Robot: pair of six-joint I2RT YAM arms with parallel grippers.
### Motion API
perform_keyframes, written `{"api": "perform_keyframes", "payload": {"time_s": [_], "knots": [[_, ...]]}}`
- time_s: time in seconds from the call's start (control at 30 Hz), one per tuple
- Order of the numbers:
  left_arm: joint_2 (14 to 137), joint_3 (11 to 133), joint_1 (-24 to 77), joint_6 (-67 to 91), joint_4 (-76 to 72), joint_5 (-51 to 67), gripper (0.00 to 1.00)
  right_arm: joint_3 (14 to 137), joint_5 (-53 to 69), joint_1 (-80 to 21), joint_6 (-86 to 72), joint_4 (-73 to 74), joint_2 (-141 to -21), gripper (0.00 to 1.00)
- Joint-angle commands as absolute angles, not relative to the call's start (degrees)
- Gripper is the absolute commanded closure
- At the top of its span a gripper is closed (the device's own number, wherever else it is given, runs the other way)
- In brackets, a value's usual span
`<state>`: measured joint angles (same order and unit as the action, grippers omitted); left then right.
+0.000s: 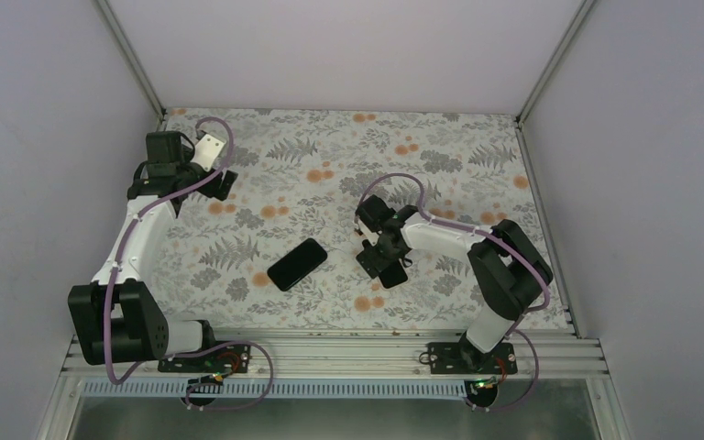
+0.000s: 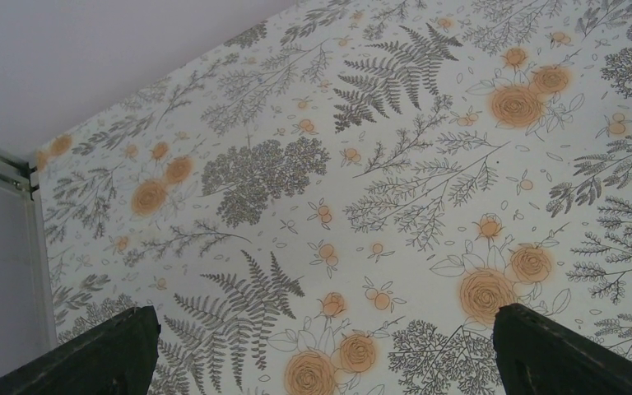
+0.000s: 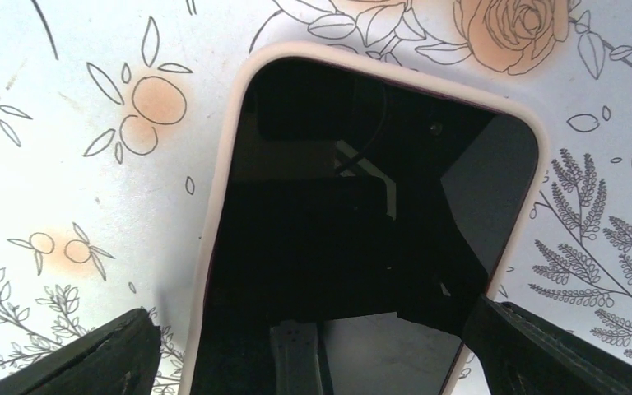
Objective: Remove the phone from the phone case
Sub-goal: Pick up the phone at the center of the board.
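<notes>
A phone with a glossy black screen sits in a cream-rimmed case [image 3: 214,247] flat on the floral table. It fills the right wrist view, and the screen [image 3: 362,230] mirrors the gripper. In the top view it shows as a dark slab [image 1: 394,274] partly under my right gripper [image 1: 380,259]. My right gripper [image 3: 317,358] is open just above it, with one finger [image 3: 74,358] outside the case's left edge and the other finger [image 3: 559,346] over its right edge. My left gripper [image 1: 221,183] is open and empty at the far left back, and it also shows in the left wrist view [image 2: 321,362].
A second black phone-shaped slab [image 1: 297,264] lies flat mid-table, left of the right gripper. The floral tablecloth [image 2: 395,206] is bounded by white walls with metal corner posts [image 1: 133,55]. The arm bases stand on the rail [image 1: 330,353] at the near edge.
</notes>
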<state>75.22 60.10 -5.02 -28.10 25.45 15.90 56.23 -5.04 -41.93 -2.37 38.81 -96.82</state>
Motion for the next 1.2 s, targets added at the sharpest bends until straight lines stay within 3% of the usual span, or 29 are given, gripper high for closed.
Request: {"api": "perform_keyframes", "payload": {"time_s": [0.0,0.53,0.9,1.17], "knots": [[75.1,60.7,-5.4,-28.9,25.8,17.1,0.00,55.7,-8.3,-41.3,-2.2,38.0,-97.1,0.03],[75.8,58.3,-5.9,-29.8,24.5,19.0,0.00,56.6,-12.8,-41.1,0.6,37.5,-99.7,0.02],[76.5,57.9,-6.6,-31.2,25.0,20.7,0.00,57.2,-0.2,-36.6,9.4,39.4,-99.4,0.04],[77.8,59.5,-6.5,-32.1,26.3,23.6,0.00,56.9,0.9,-35.3,11.9,39.4,-101.6,0.15]]}}
